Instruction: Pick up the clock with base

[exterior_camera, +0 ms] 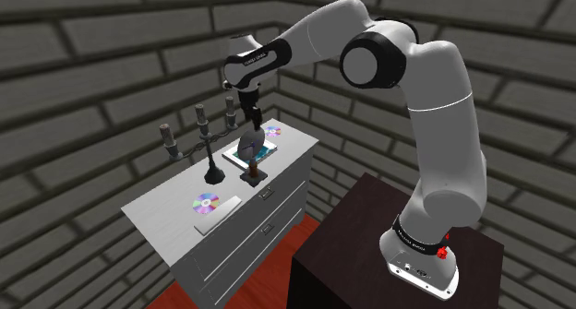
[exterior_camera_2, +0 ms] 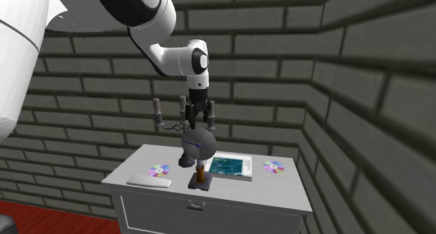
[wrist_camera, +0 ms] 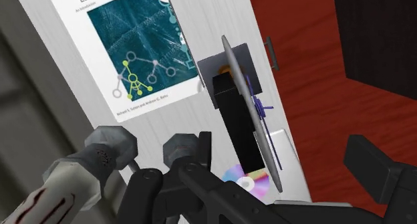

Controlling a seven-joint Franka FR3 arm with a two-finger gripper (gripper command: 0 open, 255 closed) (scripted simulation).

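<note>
The clock (exterior_camera_2: 199, 143) is a dark grey round disc with blue hands on a short stem and a square dark base (exterior_camera_2: 200, 182). It stands upright near the front edge of the white dresser (exterior_camera_2: 279, 194). In the shoulder view the clock (exterior_camera: 249, 143) is right under my gripper (exterior_camera: 247, 112). My gripper (exterior_camera_2: 199, 118) hangs just above the disc, open, its fingers (exterior_camera_2: 209, 114) apart and touching nothing. Along the hand, the disc (wrist_camera: 250, 116) shows edge-on between the spread fingers (wrist_camera: 377, 169) of my gripper (wrist_camera: 291, 181).
A dark candelabra (exterior_camera_2: 175, 117) with several candles stands just behind the clock, close to the hand. A teal book (exterior_camera_2: 230, 165) lies beside the base. Two discs (exterior_camera_2: 160, 171) (exterior_camera_2: 273, 166) and a flat grey slab (exterior_camera_2: 149, 180) lie on the dresser top. Brick walls close in behind.
</note>
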